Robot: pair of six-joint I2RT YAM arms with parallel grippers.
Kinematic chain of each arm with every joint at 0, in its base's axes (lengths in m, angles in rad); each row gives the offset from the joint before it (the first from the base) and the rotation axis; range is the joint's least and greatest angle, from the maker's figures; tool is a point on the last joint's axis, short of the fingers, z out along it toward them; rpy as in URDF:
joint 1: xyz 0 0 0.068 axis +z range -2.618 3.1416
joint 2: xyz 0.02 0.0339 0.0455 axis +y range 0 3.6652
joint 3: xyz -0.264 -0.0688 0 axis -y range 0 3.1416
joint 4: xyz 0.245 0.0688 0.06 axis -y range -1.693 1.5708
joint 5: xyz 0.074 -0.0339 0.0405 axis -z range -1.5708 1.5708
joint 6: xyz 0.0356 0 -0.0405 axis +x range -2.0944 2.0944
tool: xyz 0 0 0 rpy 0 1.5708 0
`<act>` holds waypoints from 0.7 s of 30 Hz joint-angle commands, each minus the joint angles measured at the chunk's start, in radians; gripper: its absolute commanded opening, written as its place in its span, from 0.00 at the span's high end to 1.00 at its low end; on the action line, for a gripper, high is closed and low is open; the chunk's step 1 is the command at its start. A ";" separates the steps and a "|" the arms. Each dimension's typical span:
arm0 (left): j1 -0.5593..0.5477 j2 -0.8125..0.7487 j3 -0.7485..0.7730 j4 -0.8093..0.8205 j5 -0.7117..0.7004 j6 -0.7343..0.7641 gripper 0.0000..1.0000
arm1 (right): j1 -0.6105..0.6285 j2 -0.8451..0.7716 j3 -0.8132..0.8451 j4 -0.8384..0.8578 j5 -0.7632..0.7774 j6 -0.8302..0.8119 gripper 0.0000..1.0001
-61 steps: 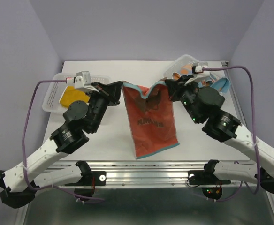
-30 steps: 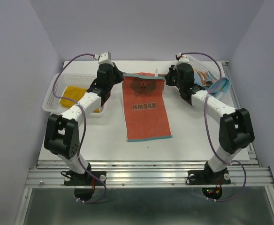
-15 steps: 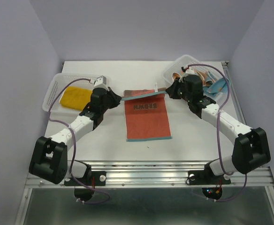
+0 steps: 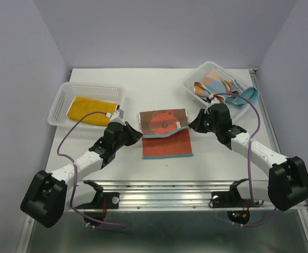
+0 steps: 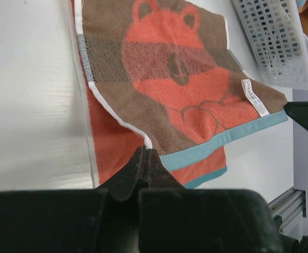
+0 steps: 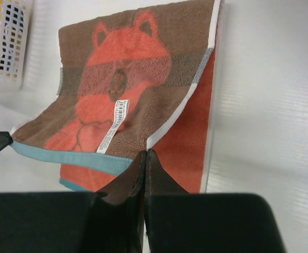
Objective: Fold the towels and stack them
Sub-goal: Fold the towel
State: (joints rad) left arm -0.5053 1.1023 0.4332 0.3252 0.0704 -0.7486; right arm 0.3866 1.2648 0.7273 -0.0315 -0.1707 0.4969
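Top external shows the orange-brown bear towel (image 4: 164, 132) mid-counter (image 4: 143, 84), its teal-hemmed edge held above the lower half, left hand (image 4: 133, 133) and right hand (image 4: 192, 123) each clenched on a corner. Fold 1 looks unfinished; 1 mustard towel (image 4: 88, 109) lies in the left basket (image 4: 64, 94), several patterned towels (image 4: 217, 87) wait in the right basket (image 4: 192, 84); neither basket blocks the fold

No words to read out here. A small white tag (image 5: 253, 97) sits on the brown face of the towel (image 5: 180, 79), right of centre in the left wrist view, just above the teal edge. Its dark print is too fine to read. In the right wrist view, lower left of centre, it shows only barcode-like stripes.
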 commanded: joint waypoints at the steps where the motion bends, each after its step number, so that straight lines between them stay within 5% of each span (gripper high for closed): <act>1: -0.038 -0.042 -0.028 0.041 -0.009 -0.043 1.00 | -0.002 -0.064 -0.043 0.004 -0.030 0.028 0.99; 13: -0.053 -0.239 -0.033 -0.118 -0.050 -0.049 1.00 | -0.002 -0.174 -0.083 -0.100 -0.047 0.025 0.99; 21: -0.085 -0.216 -0.115 -0.106 -0.030 -0.095 1.00 | 0.000 -0.166 -0.155 -0.077 -0.093 0.057 0.99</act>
State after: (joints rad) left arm -0.5785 0.8837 0.3607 0.2142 0.0372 -0.8177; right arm 0.3866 1.0946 0.6231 -0.1238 -0.2276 0.5293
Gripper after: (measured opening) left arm 0.018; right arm 0.013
